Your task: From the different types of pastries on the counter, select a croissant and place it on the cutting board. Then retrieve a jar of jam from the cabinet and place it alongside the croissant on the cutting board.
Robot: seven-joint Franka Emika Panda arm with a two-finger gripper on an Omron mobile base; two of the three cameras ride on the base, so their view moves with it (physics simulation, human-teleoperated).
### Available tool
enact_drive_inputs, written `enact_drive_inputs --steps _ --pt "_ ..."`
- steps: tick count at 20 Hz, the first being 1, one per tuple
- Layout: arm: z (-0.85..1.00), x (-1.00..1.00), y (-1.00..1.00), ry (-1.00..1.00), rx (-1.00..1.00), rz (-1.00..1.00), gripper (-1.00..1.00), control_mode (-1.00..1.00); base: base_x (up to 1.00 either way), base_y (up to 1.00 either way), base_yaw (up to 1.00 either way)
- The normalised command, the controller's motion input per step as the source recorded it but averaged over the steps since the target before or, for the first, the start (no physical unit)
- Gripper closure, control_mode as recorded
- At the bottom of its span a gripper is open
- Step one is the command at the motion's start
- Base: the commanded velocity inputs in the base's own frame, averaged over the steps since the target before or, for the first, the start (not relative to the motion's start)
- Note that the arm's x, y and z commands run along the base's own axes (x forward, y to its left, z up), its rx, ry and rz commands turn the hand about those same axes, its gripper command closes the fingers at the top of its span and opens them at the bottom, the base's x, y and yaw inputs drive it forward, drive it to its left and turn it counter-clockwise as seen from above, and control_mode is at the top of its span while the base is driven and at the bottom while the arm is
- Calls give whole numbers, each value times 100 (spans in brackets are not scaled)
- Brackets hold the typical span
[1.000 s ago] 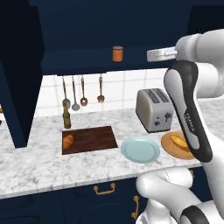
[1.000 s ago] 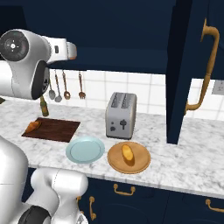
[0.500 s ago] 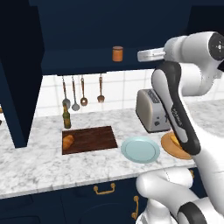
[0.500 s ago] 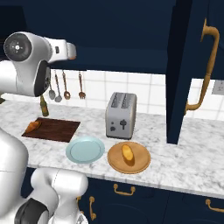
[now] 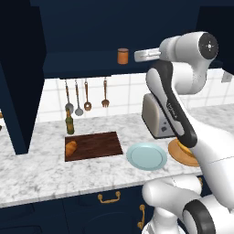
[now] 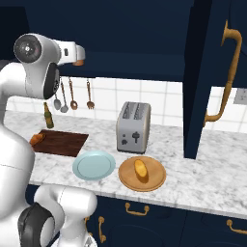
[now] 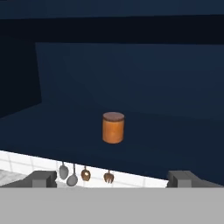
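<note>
Pincer [image 7: 112, 178] was released, facing the jar of jam [image 7: 113, 127]; I judged a level, centred advance before clenching best.

jar of jam [image 7: 113, 127] on cabinet [image 7: 131, 78] shelf; croissant [image 5: 71, 148] on cutting board [image 5: 98, 144], bun [image 6: 141, 169] on plate [image 6: 155, 179]

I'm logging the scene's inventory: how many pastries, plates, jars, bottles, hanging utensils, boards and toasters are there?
Pastries: 2, croissant and bun
Plates: 2, blue plate and wooden plate
Jars: 1, jam jar
Bottles: 1
Hanging utensils: 4
Cutting boards: 1
Toasters: 1
Total: 12
</note>
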Motion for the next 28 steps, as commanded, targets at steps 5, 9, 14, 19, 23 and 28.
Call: enact_drive_inputs --steps 5,9,14,19,23,28 --pt "-25 47 1 0 0 0 -100 -100 0 0 0" --pt "-24 38 2 0 0 0 -100 -100 0 0 0" --pt "-18 39 7 0 0 0 -100 -100 0 0 0" --pt "-16 41 7 0 0 0 -100 -100 0 0 0" --pt "-16 44 6 0 0 0 -100 -100 0 0 0" --pt "-7 43 3 0 0 0 -100 -100 0 0 0"
